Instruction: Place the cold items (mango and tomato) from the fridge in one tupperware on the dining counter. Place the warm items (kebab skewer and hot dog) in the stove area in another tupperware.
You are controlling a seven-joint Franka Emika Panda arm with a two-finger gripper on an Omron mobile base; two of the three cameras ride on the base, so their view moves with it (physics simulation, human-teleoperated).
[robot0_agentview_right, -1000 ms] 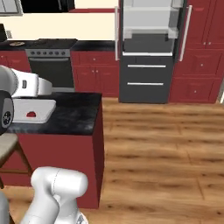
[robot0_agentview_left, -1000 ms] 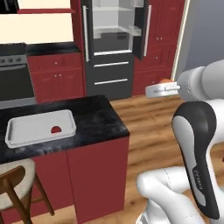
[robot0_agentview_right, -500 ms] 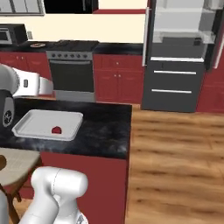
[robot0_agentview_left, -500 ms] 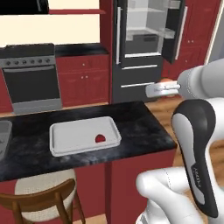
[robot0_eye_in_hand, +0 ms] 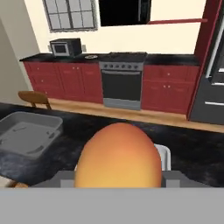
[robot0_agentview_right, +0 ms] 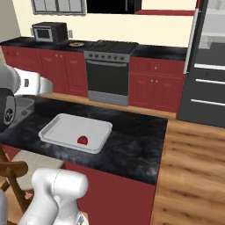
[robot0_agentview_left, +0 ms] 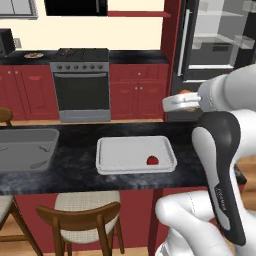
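Observation:
My gripper [robot0_agentview_left: 174, 103] is shut on the mango [robot0_eye_in_hand: 118, 155], a big orange fruit that fills the bottom middle of the hand view; a sliver of it [robot0_agentview_left: 185, 92] shows above the hand in the left base view. The gripper hangs above the right end of the dining counter [robot0_agentview_left: 75, 145]. Below and left of it lies a white tupperware [robot0_agentview_left: 125, 149], [robot0_agentview_right: 66, 127] holding the red tomato [robot0_agentview_left: 152, 160], [robot0_agentview_right: 82, 140]. On the back counter left of the stove [robot0_agentview_left: 82, 82] a small plate [robot0_agentview_left: 34, 55] carries something too small to name as kebab skewer or hot dog.
A grey basin-like tray [robot0_agentview_left: 25, 147], [robot0_eye_in_hand: 26, 131] sits at the counter's left end. Wooden chairs [robot0_agentview_left: 82, 220] stand at its near side. The fridge [robot0_agentview_left: 220, 40] is open at the back right, and a microwave [robot0_agentview_right: 49, 31] sits at the back left.
The whole scene has slid right in both base views, so the camera has moved: counter and tupperware now lie straight ahead. The gripper still holds the mango.

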